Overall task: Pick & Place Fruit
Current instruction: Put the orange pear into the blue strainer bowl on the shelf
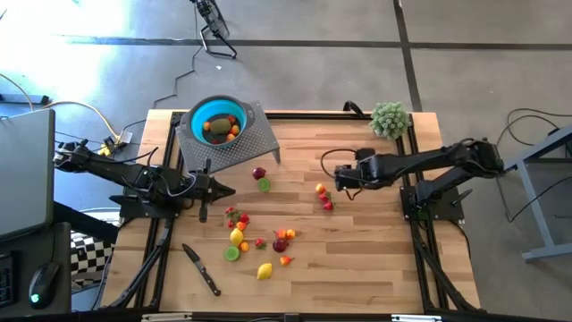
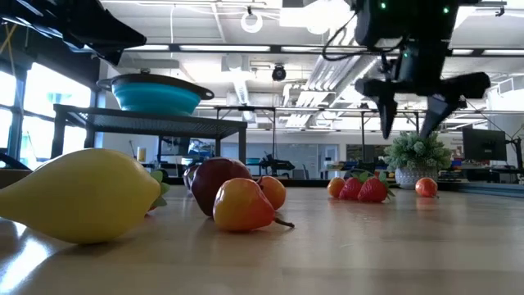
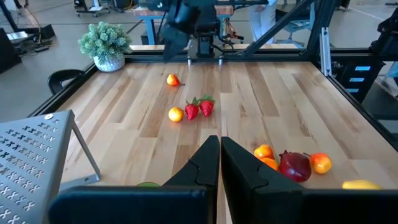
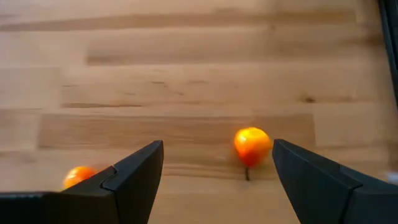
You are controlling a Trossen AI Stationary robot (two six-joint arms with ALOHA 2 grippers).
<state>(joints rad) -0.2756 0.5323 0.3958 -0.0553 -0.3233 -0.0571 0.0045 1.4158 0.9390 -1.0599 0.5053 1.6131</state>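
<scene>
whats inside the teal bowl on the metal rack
The round teal bowl on the perforated grey metal rack holds a few small fruits: green, orange and dark pieces show from above. Anything beneath them is covered. The low view sees only the bowl's outside.

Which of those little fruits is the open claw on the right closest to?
The small orange-red fruit with a thin stem, lying alone on the wood between the right gripper's open fingers. The two red strawberries and other fruits lie farther off.

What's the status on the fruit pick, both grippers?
Right gripper open, above an orange-red fruit, not touching. Left gripper shut, empty, waiting beside the rack. Some fruit already in teal bowl. Nothing in the way.
</scene>
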